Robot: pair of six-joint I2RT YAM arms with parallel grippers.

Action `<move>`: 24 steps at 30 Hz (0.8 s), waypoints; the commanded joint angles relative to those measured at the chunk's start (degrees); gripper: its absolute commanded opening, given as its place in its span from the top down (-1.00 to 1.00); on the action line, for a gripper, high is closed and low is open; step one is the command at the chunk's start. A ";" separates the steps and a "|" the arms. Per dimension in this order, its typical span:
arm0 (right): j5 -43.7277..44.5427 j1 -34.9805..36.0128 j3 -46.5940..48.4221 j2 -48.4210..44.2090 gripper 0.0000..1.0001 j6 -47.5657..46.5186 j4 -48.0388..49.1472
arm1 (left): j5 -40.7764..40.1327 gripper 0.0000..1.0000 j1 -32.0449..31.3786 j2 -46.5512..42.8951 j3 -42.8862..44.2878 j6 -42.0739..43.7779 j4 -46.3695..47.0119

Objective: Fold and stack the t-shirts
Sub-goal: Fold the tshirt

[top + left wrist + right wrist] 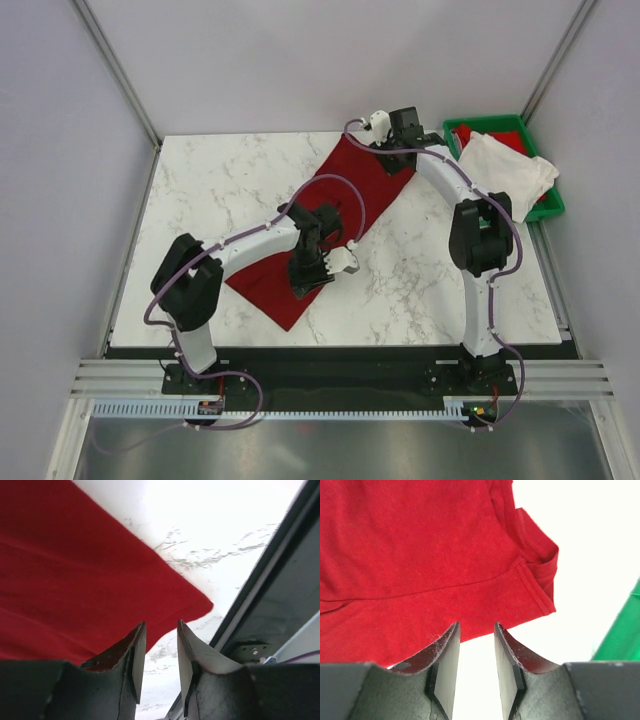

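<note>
From above, we are seeing the dark red t-shirt (380, 190) lying diagonally on the bench (220, 190), the off-white t-shirt (505, 170) in the green bin (490, 122). Our left wrist view is showing the left fingers (135, 655) parted and empty over the red edge. The right wrist view is showing the right fingers (447, 655) likewise released, near a sleeve.

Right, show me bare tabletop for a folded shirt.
Widest: the far-left corner of the white marble tabletop, beside the dark red cloth t-shirt. Smaller: between that shirt and the right arm. Crowded: the green plastic bin, holding the off-white cloth t-shirt.
</note>
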 commanded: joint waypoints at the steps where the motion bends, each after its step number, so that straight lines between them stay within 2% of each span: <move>1: -1.18 0.34 -2.31 -2.15 0.18 2.19 0.34 | -2.36 0.24 2.68 2.04 -3.54 -0.78 6.47; 5: -1.80 0.34 -4.68 -0.92 0.20 3.16 0.43 | -2.80 0.27 6.64 4.07 -5.56 0.36 9.72; 10: -1.62 0.34 -4.25 3.12 0.22 3.60 0.26 | -2.28 0.29 7.35 6.88 -9.52 1.15 12.19; 18: -0.57 0.34 2.07 10.58 0.21 2.02 -0.09 | 0.36 0.30 6.56 12.24 -8.21 0.97 12.98; 24: 0.31 0.69 7.44 15.51 0.21 0.17 -1.41 | 1.41 0.30 2.43 15.93 -4.53 1.68 12.72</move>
